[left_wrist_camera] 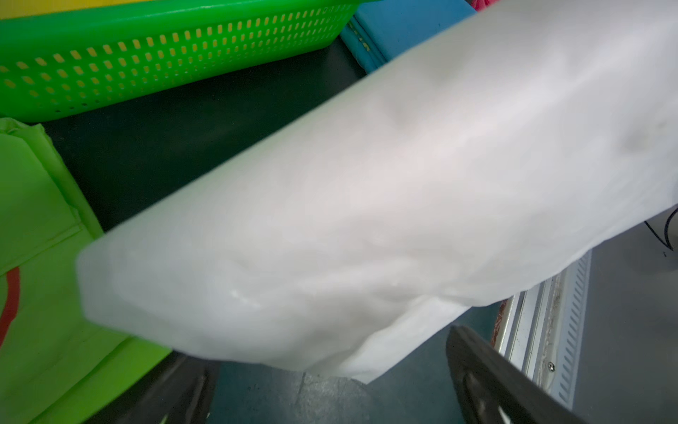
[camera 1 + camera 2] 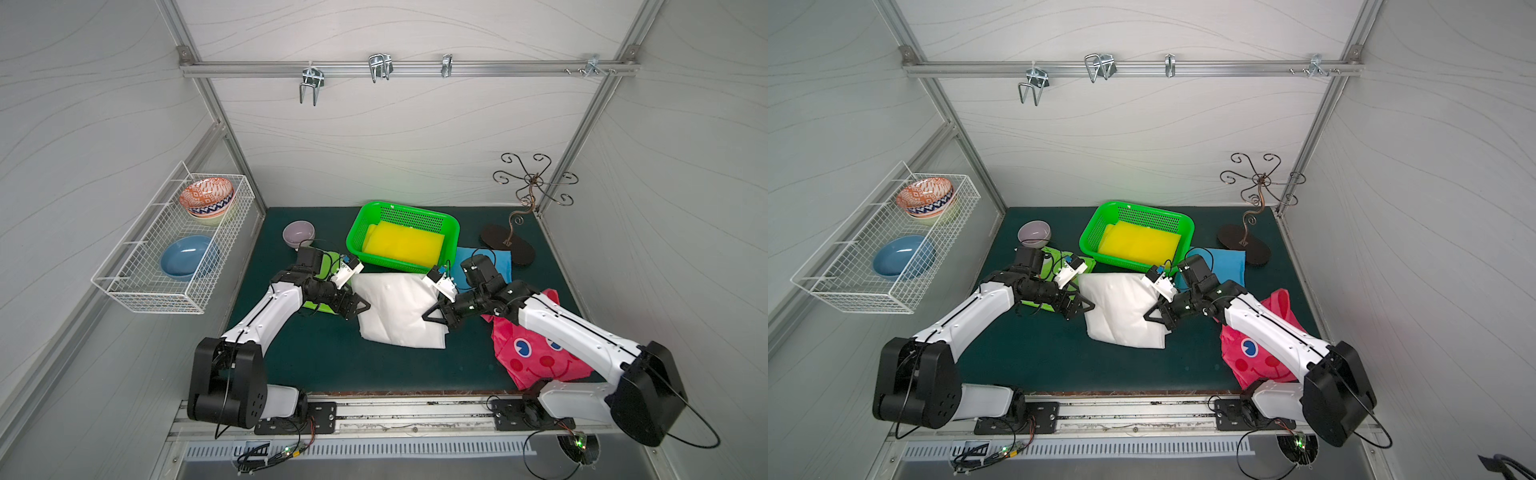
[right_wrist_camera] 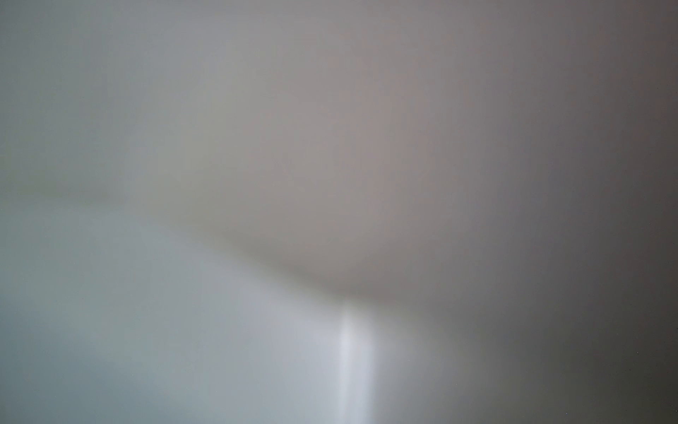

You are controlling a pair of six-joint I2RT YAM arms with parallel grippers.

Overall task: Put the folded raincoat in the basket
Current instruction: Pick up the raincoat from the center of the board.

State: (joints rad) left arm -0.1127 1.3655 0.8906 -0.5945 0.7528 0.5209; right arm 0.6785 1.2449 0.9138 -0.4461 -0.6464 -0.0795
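Raincoat (image 2: 399, 309) between left gripper (image 2: 360, 309) and right gripper (image 2: 434, 318); bare mat (image 2: 316, 365) nearside.

Glossy perforated plastic basket (image 2: 409, 218); smooth matt white raincoat (image 2: 399, 309).

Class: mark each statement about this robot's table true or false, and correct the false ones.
1. A yellow raincoat lies inside the green basket. True.
2. The white raincoat lies inside the basket. False: it lies on the mat in front of the basket, between the grippers.
3. The left gripper is open. True.
4. The purple bowl sits in the wire rack. False: it stands on the mat; the rack holds a patterned bowl and a blue bowl.
5. The right gripper is shut on the white raincoat's edge. True.
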